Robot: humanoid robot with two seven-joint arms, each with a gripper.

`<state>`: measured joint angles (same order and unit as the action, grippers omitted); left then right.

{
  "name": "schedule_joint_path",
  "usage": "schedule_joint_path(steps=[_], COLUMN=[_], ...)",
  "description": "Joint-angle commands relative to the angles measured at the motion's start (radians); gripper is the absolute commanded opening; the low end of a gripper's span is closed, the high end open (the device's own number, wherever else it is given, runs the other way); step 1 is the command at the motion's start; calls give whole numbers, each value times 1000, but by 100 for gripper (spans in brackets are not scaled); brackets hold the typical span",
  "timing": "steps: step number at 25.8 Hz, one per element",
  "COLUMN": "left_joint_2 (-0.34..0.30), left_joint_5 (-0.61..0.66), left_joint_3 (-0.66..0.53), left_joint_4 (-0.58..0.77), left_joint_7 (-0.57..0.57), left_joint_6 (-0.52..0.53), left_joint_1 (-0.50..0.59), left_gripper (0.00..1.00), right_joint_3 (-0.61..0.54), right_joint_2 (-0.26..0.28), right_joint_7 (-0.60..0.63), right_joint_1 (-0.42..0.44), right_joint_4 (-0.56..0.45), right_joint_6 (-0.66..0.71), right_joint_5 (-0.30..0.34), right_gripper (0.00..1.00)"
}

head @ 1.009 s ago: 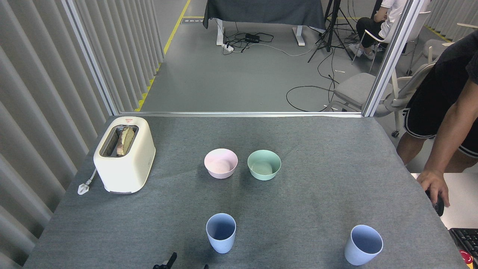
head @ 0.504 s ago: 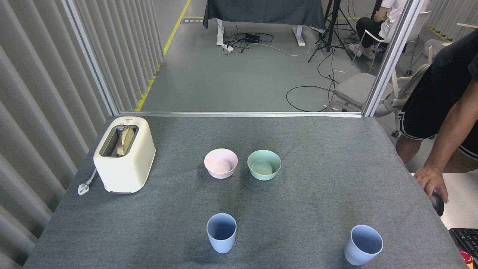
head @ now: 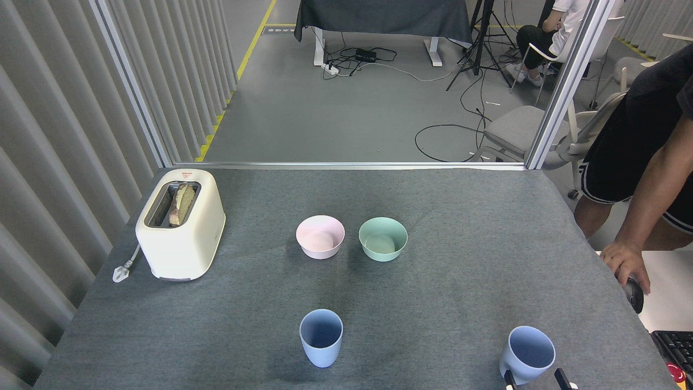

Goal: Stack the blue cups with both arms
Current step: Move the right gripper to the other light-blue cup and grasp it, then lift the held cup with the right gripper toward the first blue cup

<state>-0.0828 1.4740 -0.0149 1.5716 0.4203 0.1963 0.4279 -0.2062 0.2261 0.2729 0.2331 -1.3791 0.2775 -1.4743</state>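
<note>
Two pale blue cups stand upright and apart on the grey table near its front edge: one blue cup (head: 321, 337) at the centre, the other blue cup (head: 527, 353) at the right. Only the two black fingertips (head: 509, 378) of my right gripper (head: 535, 379) show at the bottom edge. They stand apart, one on each side of the right cup's base, and the gripper is open. My left arm and its gripper are out of view.
A pink bowl (head: 320, 236) and a mint-green bowl (head: 383, 238) sit mid-table behind the cups. A cream toaster (head: 180, 222) holding bread stands at the left. A person's hand (head: 625, 264) rests on a mouse beside the table's right edge, near a keyboard (head: 674, 346).
The left gripper's tips, seen at the bottom edge a second ago, have dropped out of view. The right gripper's fingertips have come up into view around the right cup. The person's hand shifted slightly.
</note>
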Motion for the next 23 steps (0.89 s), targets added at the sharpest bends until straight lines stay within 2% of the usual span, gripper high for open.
schedule_joint_path(steps=[1,4,17,23], left_joint_2=[0,0,0,0], left_joint_5=[-1,-1,-3,-3], left_joint_3=[0,0,0,0], left_joint_4=[1,1,-1,-4], left_joint_7=[0,0,0,0], left_joint_6=[0,0,-1,-1], left_joint_1=[0,0,0,0], left_gripper=[100,100,100,100], right_joint_3=[1,-1,5,28], right_joint_2=[1,1,12,10], right_joint_7=[0,-1,-4,-3], right_joint_1=[-5,-6,-133,-159], right_joint_4=[3,5,109,137], right_joint_6=[-1,-1,0,-3], right_joint_5=[-1,-3,-4,-7], right_gripper=[100,100,100,99])
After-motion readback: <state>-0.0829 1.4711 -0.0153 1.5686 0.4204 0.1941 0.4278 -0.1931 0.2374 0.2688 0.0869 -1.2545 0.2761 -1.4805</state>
